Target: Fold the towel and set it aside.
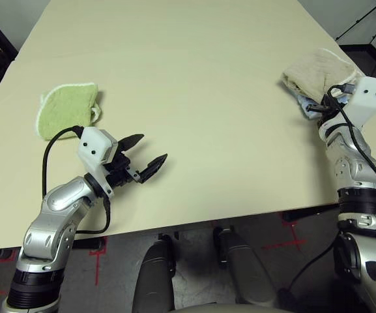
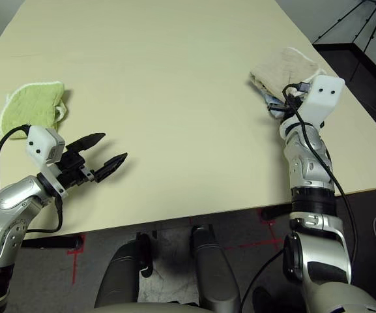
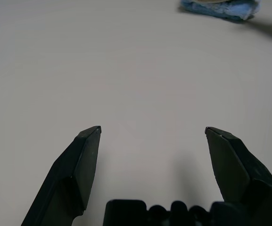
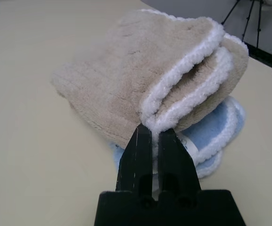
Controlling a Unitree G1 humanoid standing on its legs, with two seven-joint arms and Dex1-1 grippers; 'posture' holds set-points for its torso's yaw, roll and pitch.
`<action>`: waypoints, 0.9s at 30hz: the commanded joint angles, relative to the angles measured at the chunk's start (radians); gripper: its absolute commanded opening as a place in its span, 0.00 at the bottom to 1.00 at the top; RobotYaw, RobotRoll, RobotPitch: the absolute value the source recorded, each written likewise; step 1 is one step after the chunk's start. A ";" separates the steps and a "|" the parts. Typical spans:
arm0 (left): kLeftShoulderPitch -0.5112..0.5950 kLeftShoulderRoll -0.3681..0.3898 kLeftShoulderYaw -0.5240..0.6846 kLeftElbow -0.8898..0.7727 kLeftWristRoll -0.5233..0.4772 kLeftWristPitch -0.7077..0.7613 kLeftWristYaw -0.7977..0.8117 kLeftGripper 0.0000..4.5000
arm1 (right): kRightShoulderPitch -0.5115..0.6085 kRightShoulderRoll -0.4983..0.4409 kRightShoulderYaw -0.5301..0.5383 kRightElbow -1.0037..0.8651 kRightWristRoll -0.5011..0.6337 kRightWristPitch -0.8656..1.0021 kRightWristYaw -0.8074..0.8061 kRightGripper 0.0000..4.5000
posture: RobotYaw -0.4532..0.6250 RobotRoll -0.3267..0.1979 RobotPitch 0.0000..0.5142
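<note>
- The towel [image 4: 140,80], beige terry with white edging, lies folded at the right far side of the table [image 1: 194,78], stacked on a light-blue towel [image 4: 216,132] that peeks out beneath it.
- A lime-green towel [image 1: 67,107] sits well apart at the table's left side.
- Our right gripper [image 4: 155,136] hangs level just in front of the folded edge, fingers pressed together. In the right wrist view its tips lie against the white edging, but we cannot tell whether any cloth is pinched between them or whether they merely overlap it in the picture.
- Our left gripper [image 1: 142,153] hovers above bare table near the front left, fingers spread wide and holding nothing.
- We judge the towel soft, light and limp: it will drape and sag, and the layers could slip apart if only one is caught.
- The pile looks grippy, not slick, and nothing about it is fragile.
- The best hold, we think, is across all the stacked edges at the open side, where the white borders meet, so the fold stays together.
- A risk is snagging the blue towel underneath along with it.
- The open, layered edges face our right gripper; the closed fold lies on the far side.
- Its long axis seems to run roughly across the gripper's line, left to right, though the bundle is compact and this is not certain.
</note>
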 commanded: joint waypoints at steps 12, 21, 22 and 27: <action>0.009 0.007 -0.019 -0.019 -0.004 0.017 -0.013 1.00 | -0.012 0.102 -0.143 -0.054 0.078 0.100 -0.219 0.00 | 0.28 0.62 0.57; 0.020 0.010 -0.010 -0.041 -0.008 0.036 -0.009 1.00 | -0.007 0.115 -0.120 -0.060 0.087 0.120 -0.191 0.29 | 0.29 0.62 0.58; 0.020 0.010 -0.009 -0.041 -0.008 0.037 -0.009 1.00 | -0.003 0.113 -0.119 -0.062 0.087 0.121 -0.187 0.38 | 0.29 0.62 0.58; 0.015 0.010 -0.010 -0.036 -0.005 0.039 -0.010 1.00 | 0.024 0.094 -0.098 -0.077 0.078 0.103 -0.135 0.81 | 0.29 0.62 0.58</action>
